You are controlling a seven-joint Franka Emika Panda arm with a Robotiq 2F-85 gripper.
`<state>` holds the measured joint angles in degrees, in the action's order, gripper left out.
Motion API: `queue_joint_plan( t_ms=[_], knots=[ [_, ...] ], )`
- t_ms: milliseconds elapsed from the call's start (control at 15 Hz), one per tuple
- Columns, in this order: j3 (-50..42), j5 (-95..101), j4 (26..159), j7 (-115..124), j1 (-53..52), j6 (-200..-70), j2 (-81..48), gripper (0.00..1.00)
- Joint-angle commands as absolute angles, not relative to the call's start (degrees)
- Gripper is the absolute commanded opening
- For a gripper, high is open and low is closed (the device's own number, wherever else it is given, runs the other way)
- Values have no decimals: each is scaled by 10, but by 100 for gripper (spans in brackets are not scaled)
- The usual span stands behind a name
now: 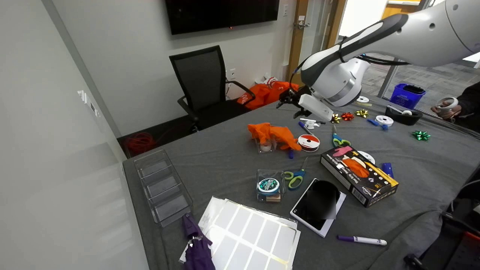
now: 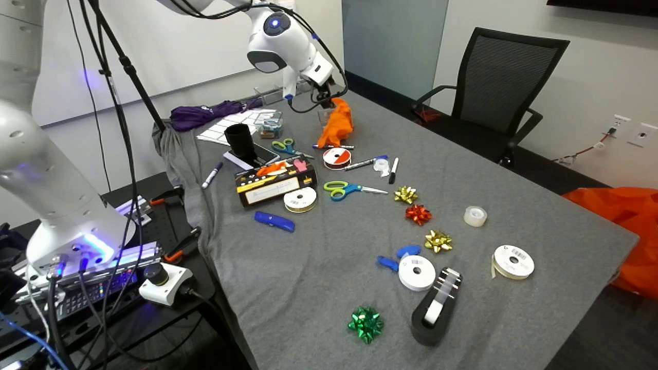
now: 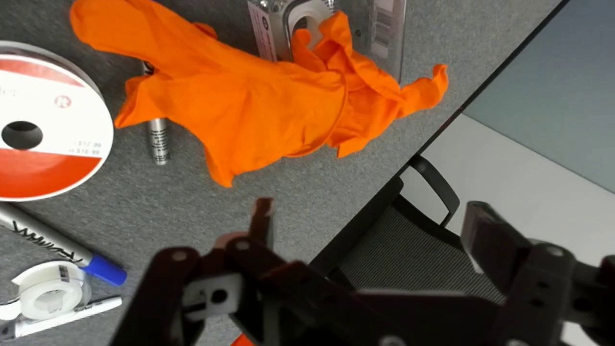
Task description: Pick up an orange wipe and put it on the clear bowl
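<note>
In an exterior view I count one red-and-white ribbon spool (image 1: pixel 308 143); just beside it a crumpled orange glove-like wipe (image 1: pixel 279 135), one piece or two unclear, drapes partly over a clear plastic box (image 1: pixel 259 149), with four shiny bows (image 1: pixel 347 116) right of the spool. Only here does a person's hand (image 1: pixel 455 111) hold a white roll (image 1: pixel 454 101). In an exterior view I gain a clear tape roll (image 2: pixel 474 221), well apart from the spool. My wrist view has the black two-finger gripper (image 3: pixel 370 216) spread wide, holding nothing; the spool's prices start $12 and $16, rest blurred.
</note>
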<state>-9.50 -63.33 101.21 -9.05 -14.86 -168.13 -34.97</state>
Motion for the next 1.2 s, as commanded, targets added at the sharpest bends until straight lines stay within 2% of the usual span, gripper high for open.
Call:
queue_joint_plan(
  t_ms=[0, 133, 200, 467, 667, 1133],
  knots=[
    [-97, -627, 1052, -146, -140, -1684, -317, 100],
    [-126, -597, 1077, -141, -148, -1661, -305, 100],
    [-90, -515, 1097, -107, -107, -1665, -292, 100],
    [-105, -314, 1121, -86, -75, -1606, -266, 100],
    [-66, -182, 1106, -86, -20, -1540, -246, 100],
    [-1, -67, 1056, -186, 35, -1405, -239, 100]
  ],
)
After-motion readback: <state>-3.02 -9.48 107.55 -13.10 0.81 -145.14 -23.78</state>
